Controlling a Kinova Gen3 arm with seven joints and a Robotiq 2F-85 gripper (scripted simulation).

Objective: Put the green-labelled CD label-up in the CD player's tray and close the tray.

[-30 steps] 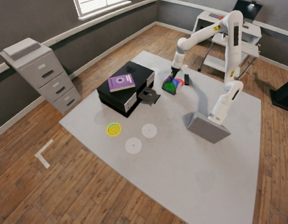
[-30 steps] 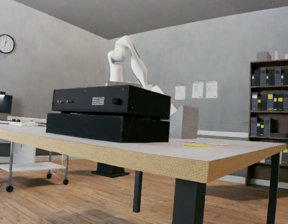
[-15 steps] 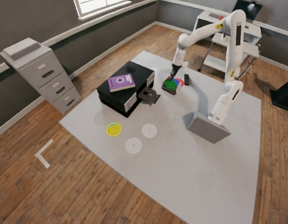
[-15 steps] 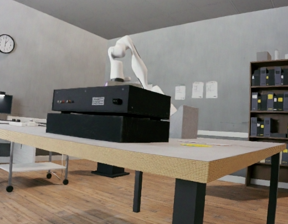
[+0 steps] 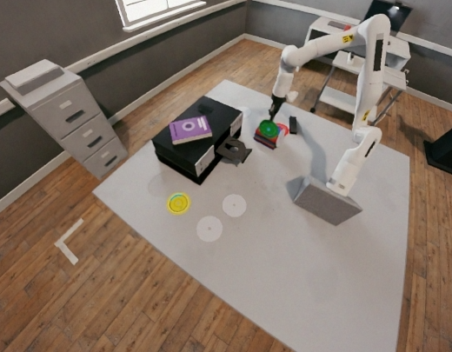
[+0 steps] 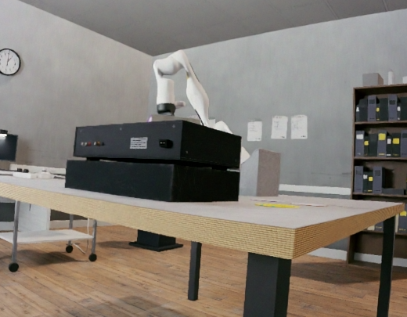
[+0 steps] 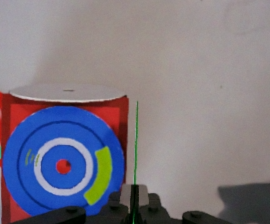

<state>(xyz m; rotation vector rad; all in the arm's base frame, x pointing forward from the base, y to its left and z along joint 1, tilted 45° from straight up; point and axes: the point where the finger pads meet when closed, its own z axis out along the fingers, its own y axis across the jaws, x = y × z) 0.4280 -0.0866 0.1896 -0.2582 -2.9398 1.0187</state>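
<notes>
- I am looking down on the table (image 5: 269, 255), which is carrying the arm, the player, the cases and the discs.
- The arm (image 5: 369, 55) is arching from its base (image 5: 323, 200) over to the far side of the table, beyond the player.
- The player (image 5: 200, 137) is sitting on a black block, with a purple book (image 5: 190, 129) lying on its lid.
- The tray (image 5: 234, 149) is standing out from the player's front, its round recess showing dark.
- A stack of cases (image 5: 267, 138) is resting just beside the tray, on the arm's side.
- The green CD (image 5: 268, 128) is hanging above that stack, label toward the top camera, in the gripper's hold.
- In the wrist view I am seeing the same green CD edge-on, as a thin green line rising from between the fingers.
- The gripper (image 5: 271, 116) is pointing down, fingers pinching the green CD at its edge.
- A blue CD (image 7: 64, 162) is lying on the red top case under the wrist camera.
- A yellow CD (image 5: 178, 202) and two white discs (image 5: 234, 205) are lying flat near the table's front, well apart from the player.
</notes>
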